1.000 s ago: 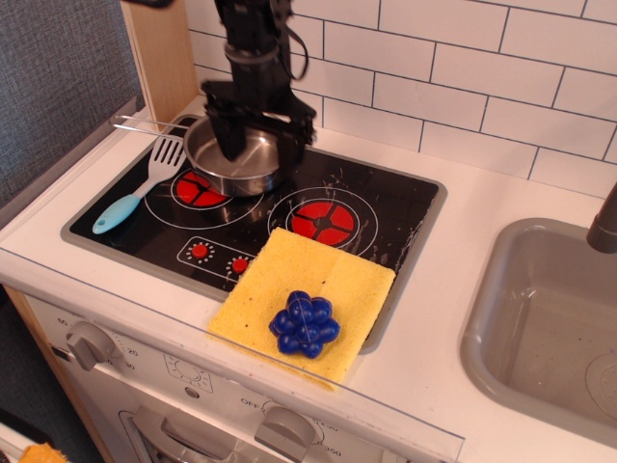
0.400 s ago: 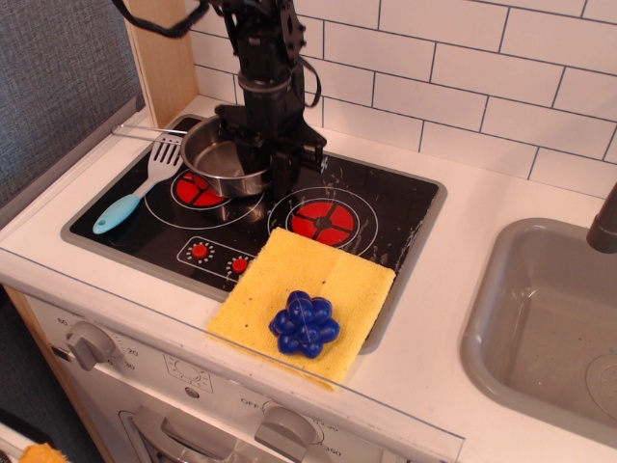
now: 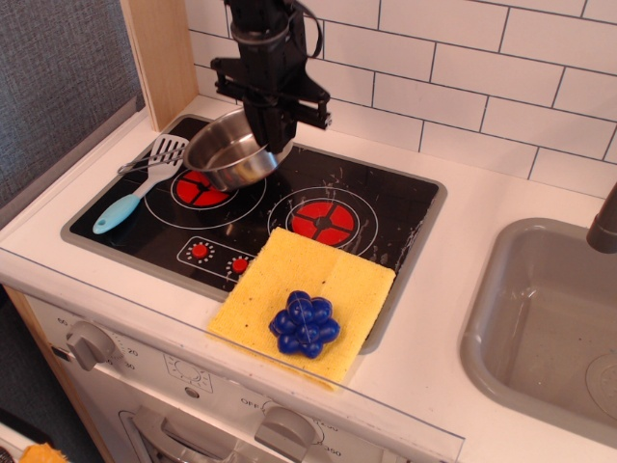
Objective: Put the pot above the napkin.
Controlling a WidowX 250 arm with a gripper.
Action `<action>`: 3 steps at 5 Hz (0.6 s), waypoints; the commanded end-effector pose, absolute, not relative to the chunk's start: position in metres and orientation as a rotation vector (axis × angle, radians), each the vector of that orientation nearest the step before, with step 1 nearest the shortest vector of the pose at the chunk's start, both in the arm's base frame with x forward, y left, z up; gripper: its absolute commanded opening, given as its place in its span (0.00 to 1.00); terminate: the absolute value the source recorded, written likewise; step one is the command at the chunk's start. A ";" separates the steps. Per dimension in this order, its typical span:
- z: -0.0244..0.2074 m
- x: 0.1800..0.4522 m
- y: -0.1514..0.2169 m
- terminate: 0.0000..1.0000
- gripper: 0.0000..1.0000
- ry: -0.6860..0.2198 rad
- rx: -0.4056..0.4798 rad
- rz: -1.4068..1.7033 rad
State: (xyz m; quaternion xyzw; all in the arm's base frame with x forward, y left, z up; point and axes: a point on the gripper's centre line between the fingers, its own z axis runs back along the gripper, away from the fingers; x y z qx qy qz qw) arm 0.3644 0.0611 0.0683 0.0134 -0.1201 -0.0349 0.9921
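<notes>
The pot (image 3: 229,154) hangs tilted in the upper left of the frame, clear of the left burner (image 3: 200,187) of the stove (image 3: 386,207), pinched at its far rim by the claw (image 3: 270,130); its thin handle points left toward the spatula (image 3: 135,193). The napkin (image 3: 289,280) lies flat at lower centre on the counter (image 3: 501,193), overlapping the stove's front edge and carrying the blue grapes (image 3: 306,324). The lift probably serves to carry the pot clear of the stove surface.

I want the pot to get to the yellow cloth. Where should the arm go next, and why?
Probably carry it right, toward the napkin at the front of the stove. The gripper holds the pot tilted above the left burner, and grapes sit on the napkin.
</notes>
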 end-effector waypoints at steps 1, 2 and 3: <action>0.137 0.352 0.041 0.00 0.00 -0.405 0.000 -0.160; 0.137 0.356 0.006 0.00 0.00 -0.398 -0.005 -0.253; 0.124 0.366 -0.028 0.00 0.00 -0.370 0.022 -0.344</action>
